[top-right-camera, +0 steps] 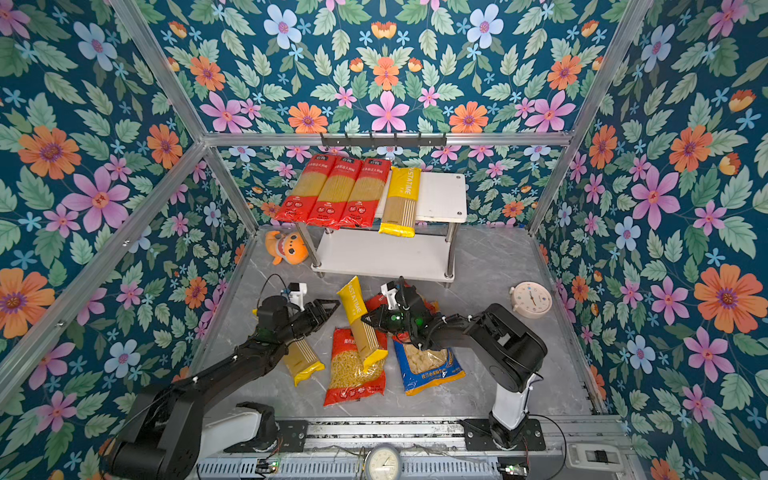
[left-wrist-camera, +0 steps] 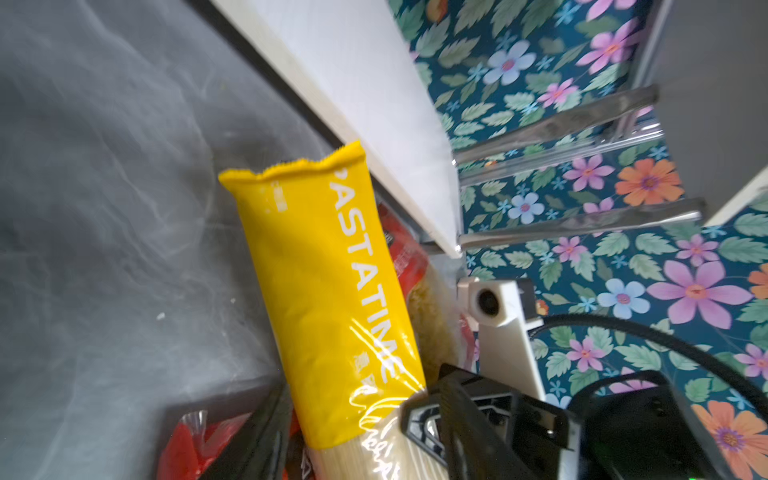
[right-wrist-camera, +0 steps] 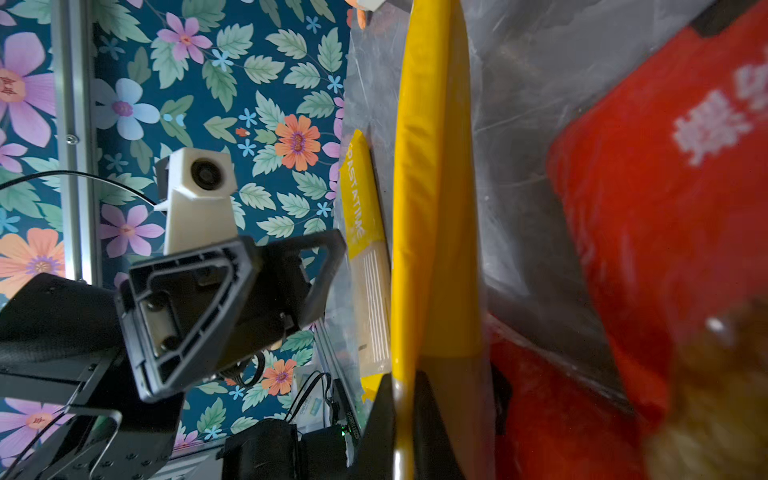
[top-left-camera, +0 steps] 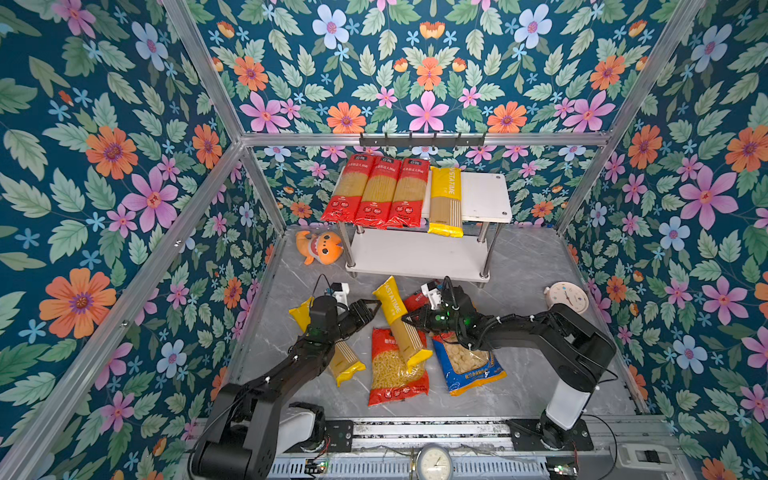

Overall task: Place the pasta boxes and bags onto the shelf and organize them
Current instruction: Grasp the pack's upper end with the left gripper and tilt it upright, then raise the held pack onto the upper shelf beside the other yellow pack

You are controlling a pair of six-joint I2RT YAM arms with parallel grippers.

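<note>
The shelf stands at the back. Three red spaghetti packs and a yellow one lie on its top board; its lower board is bare. My right gripper is shut on the edge of a yellow PASTATIME pack, held tilted above the table. My left gripper is open just left of that pack and holds nothing. On the table lie another yellow pack, a red short-pasta bag, a blue-and-yellow bag and a second red bag, partly hidden.
An orange plush toy sits left of the shelf's legs. A round pale alarm clock stands at the right wall. A black hook rail hangs above the shelf. Floral walls close in three sides.
</note>
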